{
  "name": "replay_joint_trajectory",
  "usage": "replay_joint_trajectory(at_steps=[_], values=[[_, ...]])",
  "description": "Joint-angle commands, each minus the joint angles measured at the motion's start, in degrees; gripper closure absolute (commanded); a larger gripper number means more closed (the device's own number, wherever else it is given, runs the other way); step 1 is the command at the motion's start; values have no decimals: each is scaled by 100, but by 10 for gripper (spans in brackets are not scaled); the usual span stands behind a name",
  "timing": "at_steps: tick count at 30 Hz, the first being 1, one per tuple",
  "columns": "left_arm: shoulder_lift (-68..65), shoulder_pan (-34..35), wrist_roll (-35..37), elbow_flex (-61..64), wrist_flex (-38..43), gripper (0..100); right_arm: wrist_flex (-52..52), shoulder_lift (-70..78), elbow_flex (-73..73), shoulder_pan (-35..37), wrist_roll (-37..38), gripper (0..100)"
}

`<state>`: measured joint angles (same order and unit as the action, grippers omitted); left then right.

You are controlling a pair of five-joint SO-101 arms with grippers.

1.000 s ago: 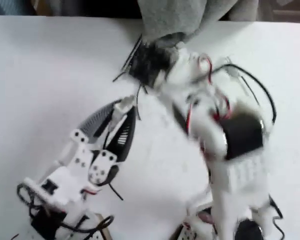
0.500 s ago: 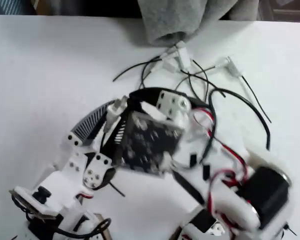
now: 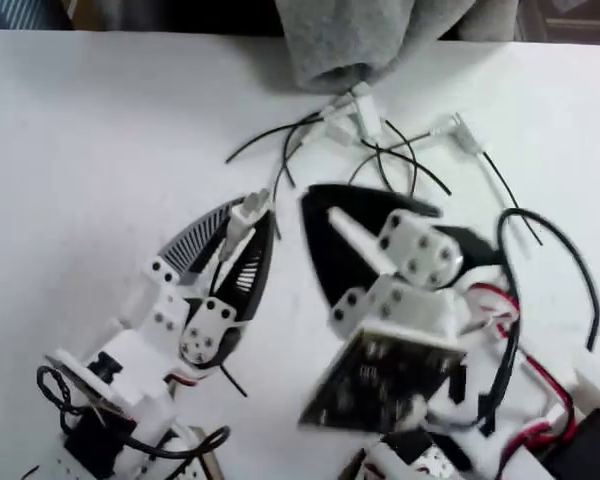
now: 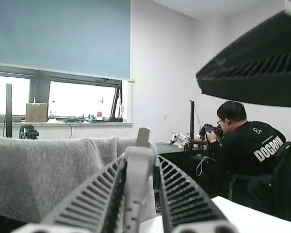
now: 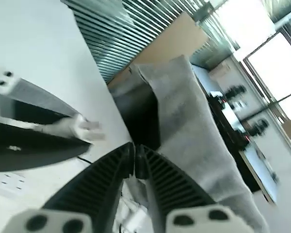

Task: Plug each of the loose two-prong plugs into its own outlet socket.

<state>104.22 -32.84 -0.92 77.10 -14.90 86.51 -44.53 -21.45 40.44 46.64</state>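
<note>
My left gripper (image 3: 247,213) hangs above the middle of the table, shut on a white two-prong plug (image 3: 242,214). In the left wrist view the plug (image 4: 138,154) stands between the ribbed fingers (image 4: 94,201), its prong pointing away. My right gripper (image 3: 309,199) sits just to the right of it, shut with nothing seen in it; its fingertips (image 5: 130,151) meet in the right wrist view. Several loose white plug and socket pieces with black wires lie at the far side.
A grey cloth (image 3: 352,42) hangs over the table's far edge, just behind the loose plugs. Black wires (image 3: 400,165) trail between the plugs and the right arm. The left half of the white table (image 3: 90,140) is bare.
The right arm has pulled back from the far plugs toward the near edge, uncovering them. The left arm, still holding its plug, has barely shifted.
</note>
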Motion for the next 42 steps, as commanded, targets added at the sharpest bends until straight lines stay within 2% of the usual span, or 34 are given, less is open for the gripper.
replay_joint_trajectory(at_steps=[1,7,13,22,28,34,39,42], values=[[40,4,-35,-79,44,977,-356,84,193,866,35,979],[40,40,-35,-79,44,977,-1156,1051,475,980,-149,979],[40,40,-35,-79,35,977,-1578,1692,413,189,-167,979],[40,40,-35,-97,35,977,-1437,1789,466,-1042,-167,979],[40,40,-35,-105,35,977,-1420,1736,404,-1376,-158,979],[40,40,-35,-88,35,977,-1235,1499,-299,-963,-167,979],[40,40,-35,-88,35,977,-505,1349,-633,163,-193,979],[40,40,-35,-88,35,977,-277,1402,-536,585,-211,979]])
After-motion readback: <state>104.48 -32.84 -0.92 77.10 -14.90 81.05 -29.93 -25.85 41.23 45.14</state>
